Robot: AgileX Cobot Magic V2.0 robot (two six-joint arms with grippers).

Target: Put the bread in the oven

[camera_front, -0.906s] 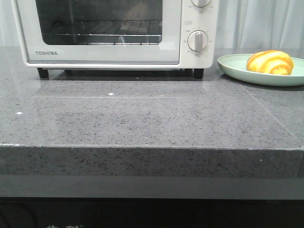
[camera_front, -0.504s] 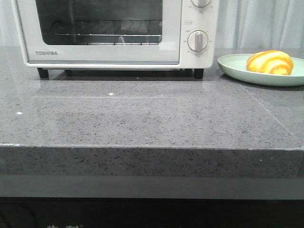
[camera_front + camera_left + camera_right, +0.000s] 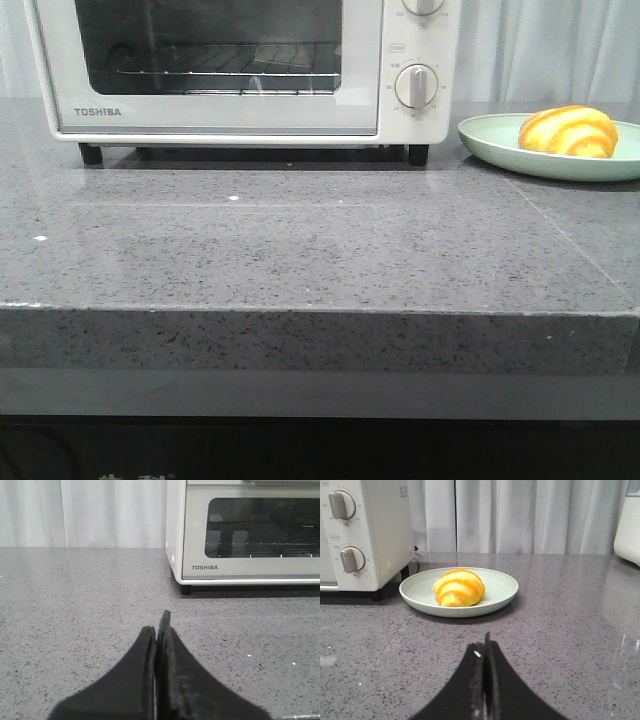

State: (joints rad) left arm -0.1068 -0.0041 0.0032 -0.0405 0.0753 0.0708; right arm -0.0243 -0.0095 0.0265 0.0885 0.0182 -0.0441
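The oven [image 3: 245,65] is seen with door closed, ahead of the left tool [image 3: 159,645]; the bread [image 3: 458,587] lies on a green plate [image 3: 505,587] ahead of the right tool [image 3: 485,665]. Both tools are pressed together. The door should be opened first.

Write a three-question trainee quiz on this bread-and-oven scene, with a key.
1. True or false: the oven door is shut.
2. What does the bread rest on? A) wire rack B) plate C) bare counter
3. Fill in: the left claw and right claw are both ____.

Key: 1 true; 2 B; 3 shut
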